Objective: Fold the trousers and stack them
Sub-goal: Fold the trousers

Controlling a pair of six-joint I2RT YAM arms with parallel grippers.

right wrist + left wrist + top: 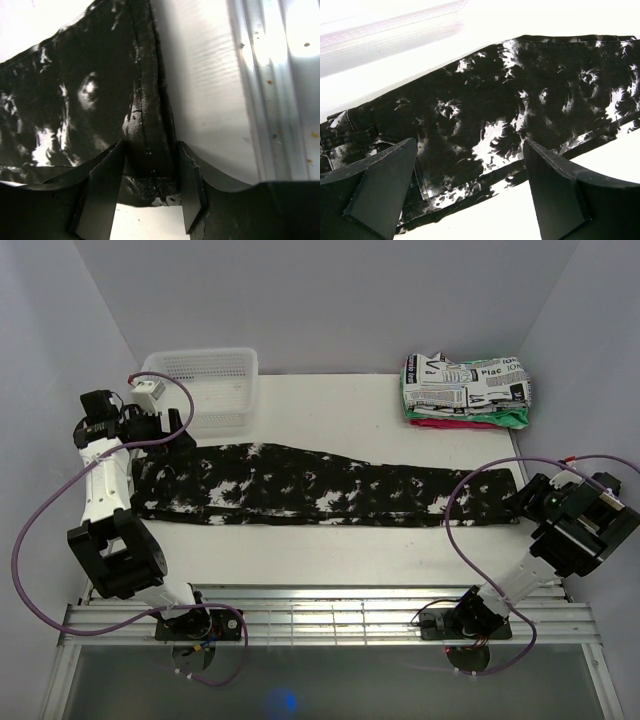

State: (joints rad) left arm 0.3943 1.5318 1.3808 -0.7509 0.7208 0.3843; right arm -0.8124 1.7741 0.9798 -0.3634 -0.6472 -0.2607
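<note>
Near edge: both arm bases sit on a ribbed metal rail (330, 605). Purple cables (30, 530) loop off each arm.

Right gripper (516, 502) is down at the right edge of the table (330, 560), on the narrow end of the trousers (320, 485). In the right wrist view its gap (148, 192) is narrow. A raised ridge of the hem (150, 125) runs up between the two fingers (102, 195), and they're still closing around it, not yet pinching the cloth. Bare tabletop is just right of that ridge.

The trousers are black with white splotches. They lie flat in one long strip across the middle of the table, running from the left edge almost to the right edge. The wider end is at the left, and the strip is roughly parallel to the near edge.

Left gripper (172, 430) is at the left edge, over the wide end. In the left wrist view it's spread wide (469, 145), with fabric (520, 100) showing across the whole gap and nothing between the fingers (380, 195). The tips sit well above the cloth.

Far-left corner: a white perforated basket (205, 390), just beyond the trousers' wide end.

Far-right corner: a folded stack well apart from the trousers. A newspaper-print garment (465, 382) is on top, with red (450, 423) and green (515, 418) cloth edges showing underneath.
</note>
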